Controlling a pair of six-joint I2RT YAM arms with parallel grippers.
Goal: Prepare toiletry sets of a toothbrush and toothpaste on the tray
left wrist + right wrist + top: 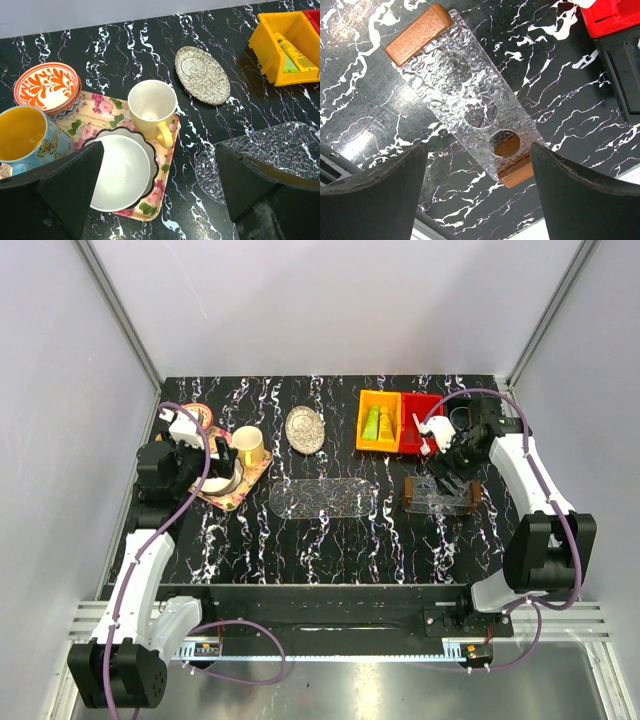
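The clear oval tray (318,498) lies mid-table with nothing on it; its textured end (280,150) shows beside my left fingers. Two toothpaste tubes rest in the yellow bin (362,432): a lime green one (371,422) and an orange-yellow one (386,423) (295,50). A thin white toothbrush (415,425) shows in the red bin (412,440), partly hidden by my right arm. My left gripper (215,465) (159,147) hangs open over the floral tray's edge. My right gripper (447,462) (477,147) is open above a clear rack, holding nothing.
A floral square tray (165,165) carries a white bowl (120,172), a yellow mug (150,107) and a blue cup (25,132). An orange bowl (47,87) and a speckled beige dish (202,75) lie behind it. A clear holed rack (465,95) on brown blocks stands under my right gripper.
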